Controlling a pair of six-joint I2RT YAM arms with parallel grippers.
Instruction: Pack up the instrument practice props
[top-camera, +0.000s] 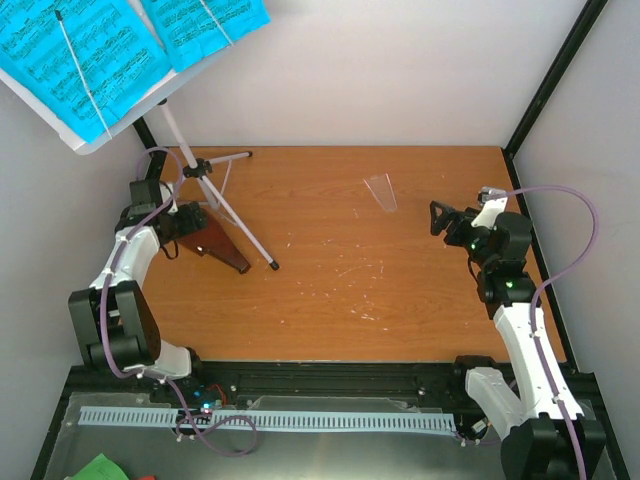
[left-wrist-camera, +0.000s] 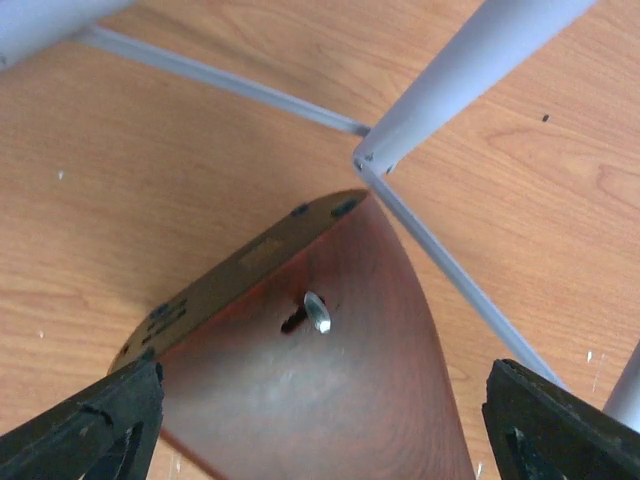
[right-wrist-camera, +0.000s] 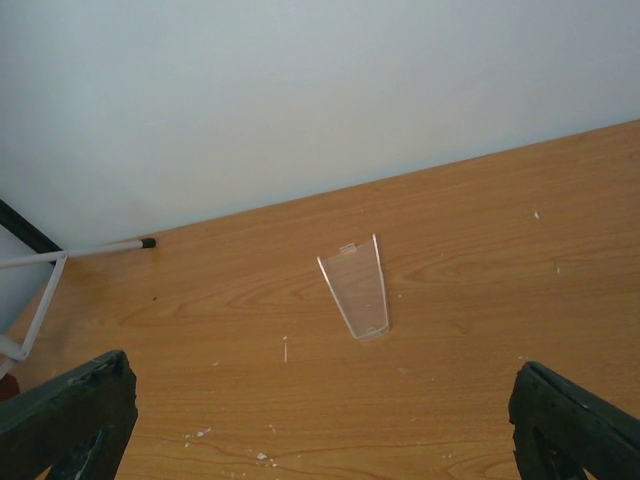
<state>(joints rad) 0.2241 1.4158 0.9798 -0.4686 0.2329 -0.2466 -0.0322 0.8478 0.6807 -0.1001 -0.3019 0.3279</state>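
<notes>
From above, the metronome (top-camera: 215, 245) lay on its side on the surface under the stand (top-camera: 200, 170), at the left gripper (top-camera: 172, 222). The cover (top-camera: 381, 192) lay well apart, near the right gripper (top-camera: 440, 218). No container showed.

Left wrist: jaws apart astride the glossy, rigid body, which was probably slippery and best gripped across its flat sides.

Right wrist: jaws apart. The cover looked thin, light and brittle, so pinch its edges gently.

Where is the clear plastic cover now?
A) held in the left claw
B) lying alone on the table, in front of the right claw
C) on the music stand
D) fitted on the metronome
B: the clear cover lies on the table, apart from the metronome, ahead of the open right claw.
</notes>
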